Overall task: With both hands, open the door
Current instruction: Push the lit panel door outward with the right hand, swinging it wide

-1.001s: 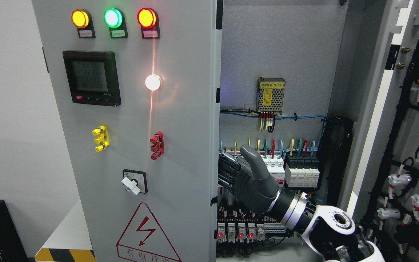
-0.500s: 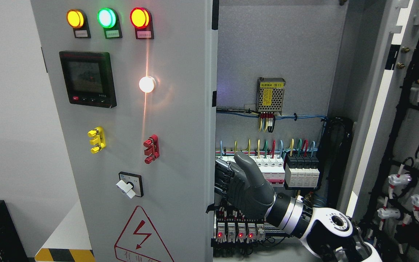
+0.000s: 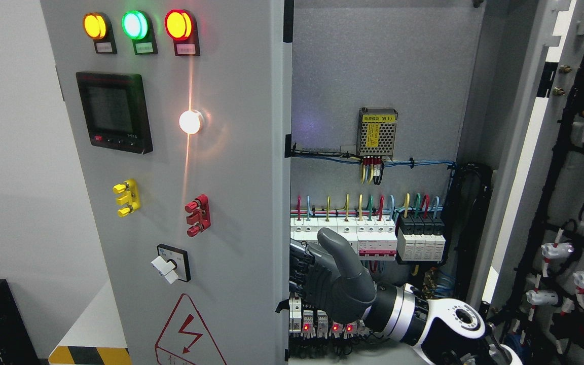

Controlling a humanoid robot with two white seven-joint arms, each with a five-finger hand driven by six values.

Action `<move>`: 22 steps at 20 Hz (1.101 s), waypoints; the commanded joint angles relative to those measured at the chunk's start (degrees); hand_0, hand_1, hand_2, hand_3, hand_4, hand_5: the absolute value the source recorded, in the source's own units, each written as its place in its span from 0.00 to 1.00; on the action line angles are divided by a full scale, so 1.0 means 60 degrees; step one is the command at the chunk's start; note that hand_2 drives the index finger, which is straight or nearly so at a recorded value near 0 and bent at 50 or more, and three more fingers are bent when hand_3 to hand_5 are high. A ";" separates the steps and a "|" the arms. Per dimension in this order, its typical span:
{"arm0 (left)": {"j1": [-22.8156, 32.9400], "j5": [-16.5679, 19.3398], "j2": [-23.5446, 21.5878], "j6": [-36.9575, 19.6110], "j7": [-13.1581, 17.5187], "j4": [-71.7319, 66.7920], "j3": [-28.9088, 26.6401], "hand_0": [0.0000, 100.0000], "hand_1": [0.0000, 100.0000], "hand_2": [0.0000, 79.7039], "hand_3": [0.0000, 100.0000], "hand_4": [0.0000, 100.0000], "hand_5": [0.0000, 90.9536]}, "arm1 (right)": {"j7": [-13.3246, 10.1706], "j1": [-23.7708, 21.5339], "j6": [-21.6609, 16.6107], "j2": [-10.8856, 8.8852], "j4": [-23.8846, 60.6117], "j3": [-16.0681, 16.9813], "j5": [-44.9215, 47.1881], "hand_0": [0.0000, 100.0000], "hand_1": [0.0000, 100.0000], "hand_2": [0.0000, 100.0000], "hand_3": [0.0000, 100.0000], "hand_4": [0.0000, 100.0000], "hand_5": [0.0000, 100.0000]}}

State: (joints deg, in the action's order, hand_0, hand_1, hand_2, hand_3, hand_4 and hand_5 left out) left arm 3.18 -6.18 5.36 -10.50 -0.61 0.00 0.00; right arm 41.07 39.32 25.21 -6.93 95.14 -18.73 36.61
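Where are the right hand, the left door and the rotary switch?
right hand [image 3: 335, 284]: head view, on the back of the grey palm.
left door [image 3: 241, 203]: head view, on its bare grey front panel.
rotary switch [image 3: 166, 267]: head view, on its white knob.

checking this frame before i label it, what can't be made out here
Head view only:
- Right hand: its fingers pass behind the door edge, so the grip is hidden.
- Left hand: out of frame.
- Meter: screen dark, digits unreadable.
- Warning sign: cut off by the bottom edge.
- Lamp labels: too small.
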 commanded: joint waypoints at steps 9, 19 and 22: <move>-0.0002 0.0004 0.0000 0.0007 -0.0002 -0.0205 -0.0220 0.00 0.00 0.00 0.00 0.00 0.00 | 0.0391 -0.0400 0.0530 -0.0324 0.1062 -0.0980 0.0299 0.00 0.00 0.00 0.00 0.00 0.00; -0.0002 0.0004 0.0000 -0.0007 -0.0002 -0.0205 -0.0220 0.00 0.00 0.00 0.00 0.00 0.00 | 0.0376 -0.0532 0.0530 -0.0324 0.1297 -0.1624 0.0270 0.00 0.00 0.00 0.00 0.00 0.00; -0.0002 0.0004 0.0000 -0.0007 -0.0002 -0.0205 -0.0220 0.00 0.00 0.00 0.00 0.00 0.00 | 0.0333 -0.0591 0.0501 -0.0266 0.1311 -0.1698 0.0241 0.00 0.00 0.00 0.00 0.00 0.00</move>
State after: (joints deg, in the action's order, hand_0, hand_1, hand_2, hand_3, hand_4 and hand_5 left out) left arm 3.17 -6.18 5.36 -10.52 -0.61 0.00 0.00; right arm 43.60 36.32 28.36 -8.48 101.11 -25.62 38.24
